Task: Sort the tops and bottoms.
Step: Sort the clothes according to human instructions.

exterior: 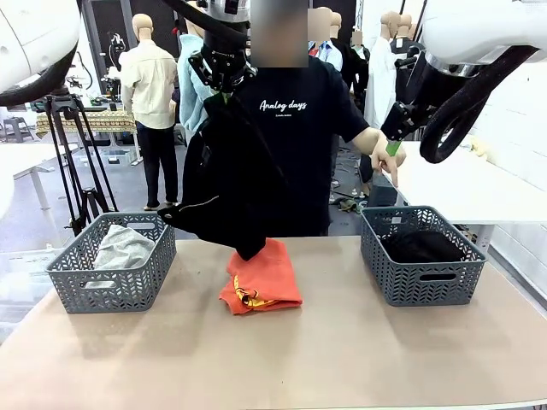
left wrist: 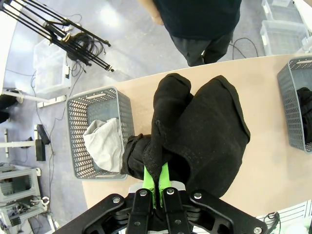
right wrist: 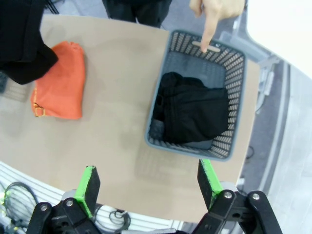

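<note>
Here, far to the left of the orange-red top, a grey left basket stood on the bench, and the light grey top lay crumpled inside it.

Directly above the orange-red top, and a little to the far side of it, the left claw hung high in the air. It was pressed together and pinched the upper edge of a hanging black garment; in the left wrist view the green pads gripped the cloth. The garment dropped down in one long bunch. Its lowest tip came down to the far edge of the orange-red top, but I could not tell if the two touched.

The orange-red top itself lay folded on the middle of the bench, with a small yellow print at its near edge.

To the right of the orange-red top stood the right basket, and a folded black garment lay inside it. Behind this basket, the person's hand pointed one finger down at its far rim.

Higher, and to the right of the orange-red top, the right claw hung over the right basket with its fingers spread wide and nothing between them.
</note>
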Controlling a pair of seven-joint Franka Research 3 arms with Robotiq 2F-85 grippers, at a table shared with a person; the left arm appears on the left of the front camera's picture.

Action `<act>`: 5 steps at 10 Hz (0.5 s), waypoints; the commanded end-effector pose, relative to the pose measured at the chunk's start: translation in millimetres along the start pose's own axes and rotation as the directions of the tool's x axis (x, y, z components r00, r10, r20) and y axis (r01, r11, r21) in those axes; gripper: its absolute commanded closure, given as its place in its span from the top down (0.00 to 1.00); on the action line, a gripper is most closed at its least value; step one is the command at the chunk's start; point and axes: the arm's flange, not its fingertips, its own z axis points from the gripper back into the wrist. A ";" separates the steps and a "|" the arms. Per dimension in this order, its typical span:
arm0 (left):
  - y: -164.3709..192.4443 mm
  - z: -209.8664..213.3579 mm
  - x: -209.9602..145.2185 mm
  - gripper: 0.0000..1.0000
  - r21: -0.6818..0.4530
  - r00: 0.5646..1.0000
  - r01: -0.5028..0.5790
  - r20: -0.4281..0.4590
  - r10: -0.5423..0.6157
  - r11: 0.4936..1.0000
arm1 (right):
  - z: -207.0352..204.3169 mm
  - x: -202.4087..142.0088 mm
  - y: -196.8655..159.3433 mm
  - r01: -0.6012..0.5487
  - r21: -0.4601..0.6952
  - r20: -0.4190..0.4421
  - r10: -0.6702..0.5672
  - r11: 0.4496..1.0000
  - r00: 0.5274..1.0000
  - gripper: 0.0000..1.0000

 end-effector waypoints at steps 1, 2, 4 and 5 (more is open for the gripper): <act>5.7 4.2 -2.9 0.00 0.000 1.000 -0.004 0.000 0.004 1.000 | 36.6 -8.6 -21.4 -0.014 0.030 0.047 0.013 0.999 0.999 1.00; 5.7 4.2 -2.9 0.00 0.000 1.000 -0.004 0.000 0.004 1.000 | 57.2 -17.5 -45.2 0.028 0.060 0.070 -0.032 0.998 0.997 1.00; 5.7 4.2 -2.9 0.00 0.000 1.000 -0.004 0.000 0.004 1.000 | 96.8 -38.5 -80.8 0.093 0.097 0.102 -0.102 0.991 0.989 1.00; 5.7 4.2 -2.9 0.00 0.000 1.000 -0.004 0.000 0.004 1.000 | 103.7 -42.2 -89.2 0.107 0.122 0.114 -0.121 0.987 0.986 1.00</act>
